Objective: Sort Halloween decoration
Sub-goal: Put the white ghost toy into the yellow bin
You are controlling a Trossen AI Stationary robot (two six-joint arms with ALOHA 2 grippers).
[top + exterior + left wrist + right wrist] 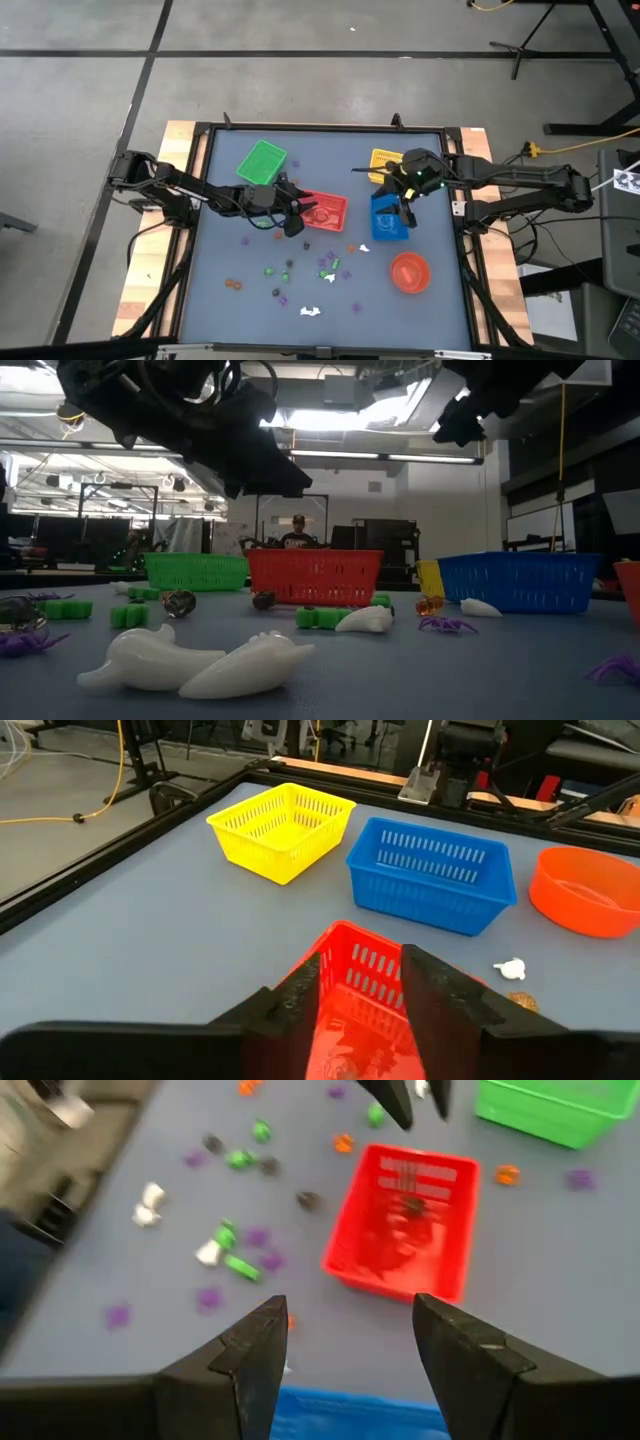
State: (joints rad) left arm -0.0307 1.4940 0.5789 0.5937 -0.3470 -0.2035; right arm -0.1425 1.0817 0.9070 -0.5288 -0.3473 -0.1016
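**Left arm parted over the red basket, most trinkets lying on the near side**

Nearest the front edge lie the loose pieces of the Halloween decoration (300,275): white ones (195,660) closest to the low camera, then green, purple and orange bits scattered across the mat toward the middle. Beyond them stands the red basket (327,212), with something small and dark in it. The left gripper (289,214) hovers at that basket's left rim, fingers (300,995) parted with nothing between them, the basket floor showing through the gap. The right gripper (345,1350) hangs over the blue basket (390,218), spread wide and empty. Farthest back sit the green basket (262,161) and yellow basket (384,160).

Most trinkets lie on the front side of both grippers. I judge the left arm nearer the left-hand cluster; single pieces are too small to read a long axis.
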